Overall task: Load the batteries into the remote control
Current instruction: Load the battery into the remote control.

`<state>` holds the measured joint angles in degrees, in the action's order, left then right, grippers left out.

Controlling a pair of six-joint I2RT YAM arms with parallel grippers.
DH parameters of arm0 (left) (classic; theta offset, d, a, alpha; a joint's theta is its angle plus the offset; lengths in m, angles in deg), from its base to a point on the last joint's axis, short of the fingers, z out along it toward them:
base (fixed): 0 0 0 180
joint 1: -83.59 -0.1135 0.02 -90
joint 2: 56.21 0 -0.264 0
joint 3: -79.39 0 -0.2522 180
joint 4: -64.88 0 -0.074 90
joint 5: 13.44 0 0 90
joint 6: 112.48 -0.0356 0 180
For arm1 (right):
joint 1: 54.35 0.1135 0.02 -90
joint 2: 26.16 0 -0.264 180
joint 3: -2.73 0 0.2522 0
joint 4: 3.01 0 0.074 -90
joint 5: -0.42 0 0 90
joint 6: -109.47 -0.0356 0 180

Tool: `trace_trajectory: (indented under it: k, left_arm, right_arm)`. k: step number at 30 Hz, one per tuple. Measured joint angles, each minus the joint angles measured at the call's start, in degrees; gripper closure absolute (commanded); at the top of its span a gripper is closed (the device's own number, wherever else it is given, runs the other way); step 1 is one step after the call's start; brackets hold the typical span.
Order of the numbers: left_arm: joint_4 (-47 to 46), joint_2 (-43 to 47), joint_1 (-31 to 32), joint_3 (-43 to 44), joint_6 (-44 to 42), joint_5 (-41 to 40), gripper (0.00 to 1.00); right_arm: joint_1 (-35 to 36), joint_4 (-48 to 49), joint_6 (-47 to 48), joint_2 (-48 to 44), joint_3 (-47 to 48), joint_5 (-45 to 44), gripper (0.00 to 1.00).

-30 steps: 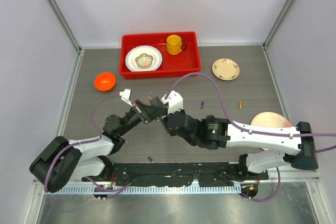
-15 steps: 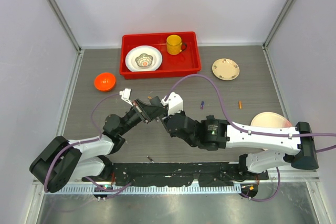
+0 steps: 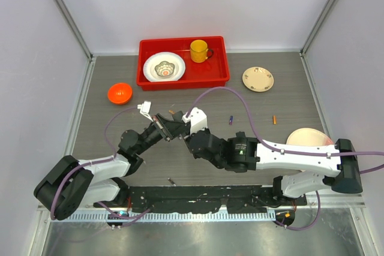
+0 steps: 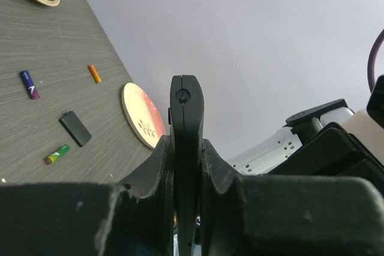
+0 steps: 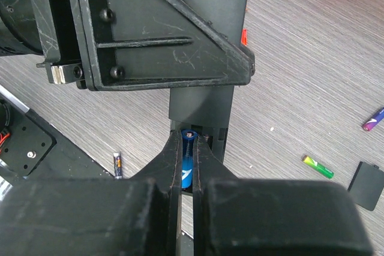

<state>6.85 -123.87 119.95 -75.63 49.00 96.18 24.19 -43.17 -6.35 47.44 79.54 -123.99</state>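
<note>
My left gripper [image 3: 167, 128] [image 4: 186, 143] is shut on the remote control [image 4: 186, 112], a slim black bar held off the table and seen edge-on in the left wrist view. In the right wrist view the remote control [image 5: 201, 105] shows its open battery compartment. My right gripper [image 5: 188, 139] [image 3: 187, 133] is shut on a blue battery [image 5: 188, 163] whose tip sits at that compartment. On the table lie loose batteries: a green one [image 5: 318, 166], a purple-blue one [image 3: 230, 120], an orange one [image 3: 275, 119] and a dark grey one [image 3: 171, 181].
The black battery cover [image 5: 366, 185] lies beside the green battery. A red tray [image 3: 222, 70] with a white dish and a yellow mug [image 3: 199, 51] stands at the back. An orange bowl [image 3: 120, 93], a cream plate [image 3: 258, 78] and a pink plate [image 3: 309, 138] sit around.
The right wrist has edged slightly left toward the remote, and the left gripper has stayed where it was. Both grips stay the same.
</note>
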Motion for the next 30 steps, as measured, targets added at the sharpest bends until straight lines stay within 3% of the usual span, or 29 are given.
trace_trajectory:
  k: [13,30]
  left_arm:
    - [1.6,0.0,0.0,0.0,-0.3,0.0,1.0]
    - [0.5,0.0,0.0,0.0,0.1,-0.1,1.0]
  right_arm:
    - [0.1,0.0,-0.2,1.1,0.1,0.2,0.8]
    - [0.2,-0.6,-2.0,1.1,0.8,0.2,0.68]
